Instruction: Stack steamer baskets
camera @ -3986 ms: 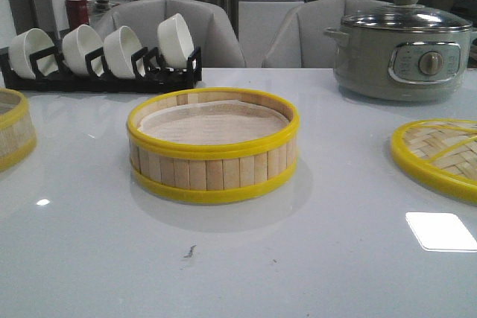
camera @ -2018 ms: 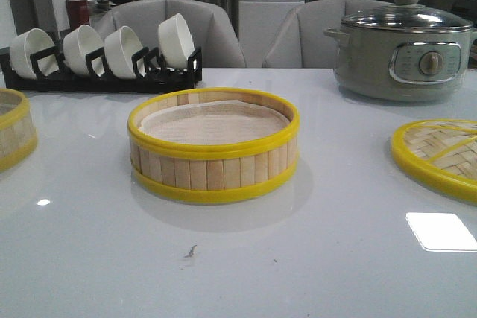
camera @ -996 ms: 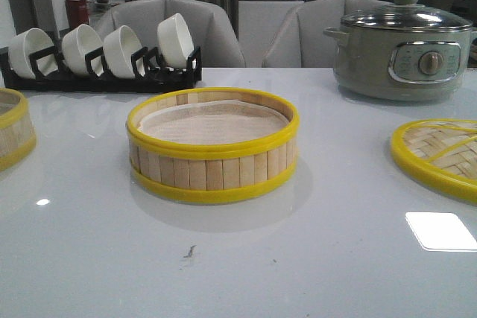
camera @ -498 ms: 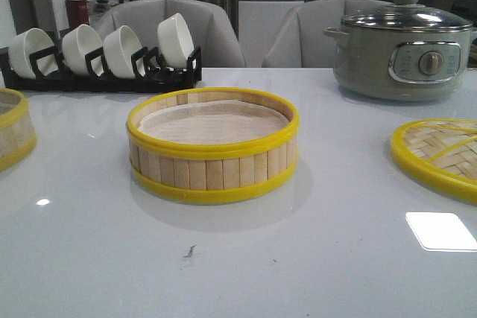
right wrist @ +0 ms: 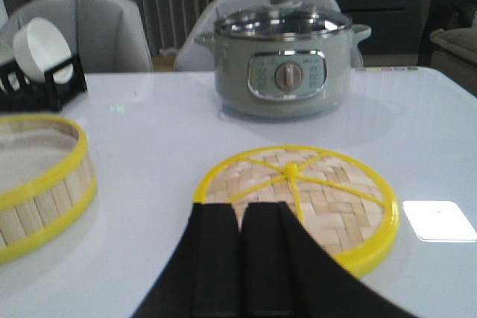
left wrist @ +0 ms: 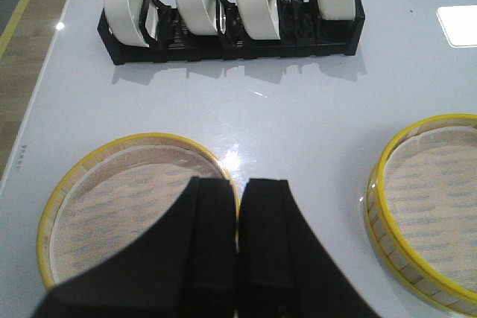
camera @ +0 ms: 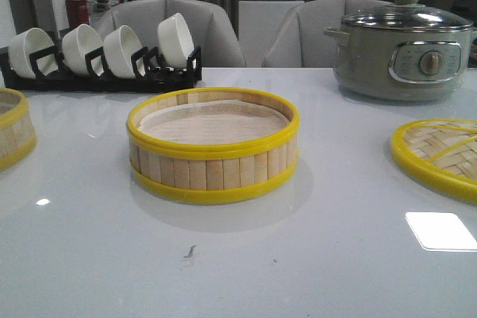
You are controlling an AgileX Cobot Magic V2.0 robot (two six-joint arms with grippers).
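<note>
One steamer basket (camera: pixel 213 147) with yellow rims and a paper liner stands in the middle of the white table; it also shows in the left wrist view (left wrist: pixel 428 206) and in the right wrist view (right wrist: pixel 41 180). A second steamer basket (camera: pixel 13 132) sits at the table's left edge, partly cut off, and shows in the left wrist view (left wrist: pixel 127 199). My left gripper (left wrist: pixel 238 184) is shut and empty, above the near rim of that left basket. My right gripper (right wrist: pixel 238 210) is shut and empty, above the near edge of the woven lid. Neither gripper shows in the front view.
A flat woven lid (camera: pixel 440 154) with yellow rim lies at the right, also in the right wrist view (right wrist: pixel 313 195). A grey electric pot (camera: pixel 402 42) stands at the back right. A black rack with white bowls (camera: pixel 104 53) stands at the back left.
</note>
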